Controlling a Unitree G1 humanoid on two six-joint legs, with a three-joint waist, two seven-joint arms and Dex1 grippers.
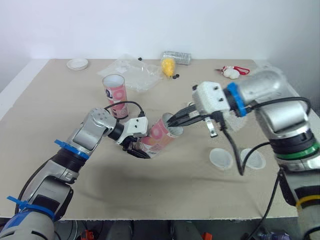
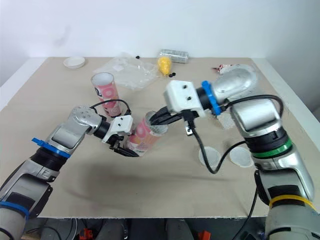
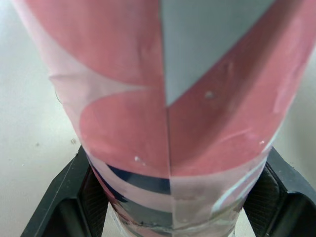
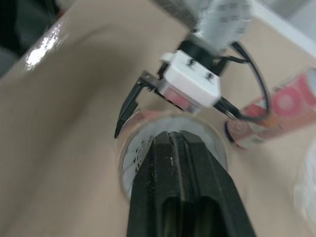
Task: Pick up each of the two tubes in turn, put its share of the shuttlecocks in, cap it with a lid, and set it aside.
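In the head view the left gripper [image 1: 136, 146] has its jaws clamped round the lower end of a pink shuttlecock tube [image 1: 161, 134]. The tube is tilted up off the worktop [image 1: 60, 115], its open mouth facing the right gripper [image 1: 179, 119], whose jaws are pressed together with their tips at that mouth. A second tube [image 1: 115, 94] stands upright and uncapped just behind, near a clear plastic bag [image 1: 132, 72]. Two clear lids [image 1: 220, 158] lie flat near the right arm, and a white lid [image 1: 77, 63] sits at the far left corner. The left wrist view shows the tube's pink wall gripped between the two black fingers [image 3: 64, 197]. In the right wrist view the closed jaws reach into the tube's mouth, where white feathers [image 4: 134, 154] show inside; whether anything is pinched between them I cannot tell. I judge that filling the first tube is underway. Capping it, setting it aside and the whole second tube are not yet done.
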